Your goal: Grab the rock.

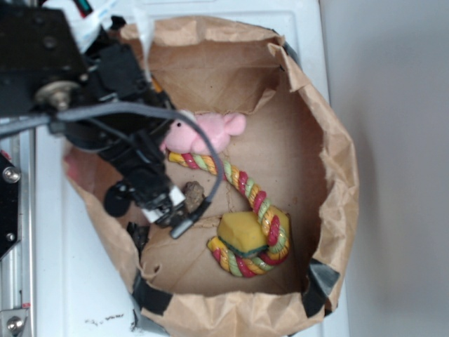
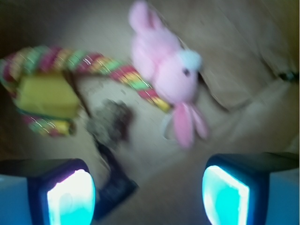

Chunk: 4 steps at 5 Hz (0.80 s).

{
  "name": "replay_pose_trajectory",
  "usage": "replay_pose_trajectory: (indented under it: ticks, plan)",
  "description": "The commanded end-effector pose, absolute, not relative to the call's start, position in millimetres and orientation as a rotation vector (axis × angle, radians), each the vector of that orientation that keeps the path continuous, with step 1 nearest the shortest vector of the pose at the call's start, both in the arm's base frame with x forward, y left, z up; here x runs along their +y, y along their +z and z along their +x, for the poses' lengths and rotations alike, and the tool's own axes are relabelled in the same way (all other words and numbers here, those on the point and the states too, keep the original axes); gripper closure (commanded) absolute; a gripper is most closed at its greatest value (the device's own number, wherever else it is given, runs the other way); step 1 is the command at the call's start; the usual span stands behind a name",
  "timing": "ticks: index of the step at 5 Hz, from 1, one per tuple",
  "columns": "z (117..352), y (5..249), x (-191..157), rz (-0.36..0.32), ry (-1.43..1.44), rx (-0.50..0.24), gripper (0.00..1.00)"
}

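Grey-brown rock (image 1: 193, 194), pink plush (image 1: 208, 132), yellow sponge (image 1: 244, 234).

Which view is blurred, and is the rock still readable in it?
Wrist view: motion-blurred throughout; the rock is soft but still readable as a lumpy grey-brown shape, the plush keeps its outline, and the finger pads glow cyan, overexposed. Exterior view: sharper; the rock is small but distinct beside the gripper, the arm shades the bag's left side, and the white surface around is washed out.
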<state>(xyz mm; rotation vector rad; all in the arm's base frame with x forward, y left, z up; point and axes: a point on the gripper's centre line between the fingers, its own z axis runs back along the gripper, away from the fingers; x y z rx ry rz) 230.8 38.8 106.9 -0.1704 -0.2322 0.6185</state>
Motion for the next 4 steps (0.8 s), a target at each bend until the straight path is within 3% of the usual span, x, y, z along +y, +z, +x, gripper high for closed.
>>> replay_pose_trajectory:
  ticks: [1, 4]
  plan:
    - [236.8, 105.0, 35.5, -0.166, 0.626, -0.288, 0.0]
    - [240.5, 69.9, -13.2, -0.177, 0.578, -0.258, 0.0]
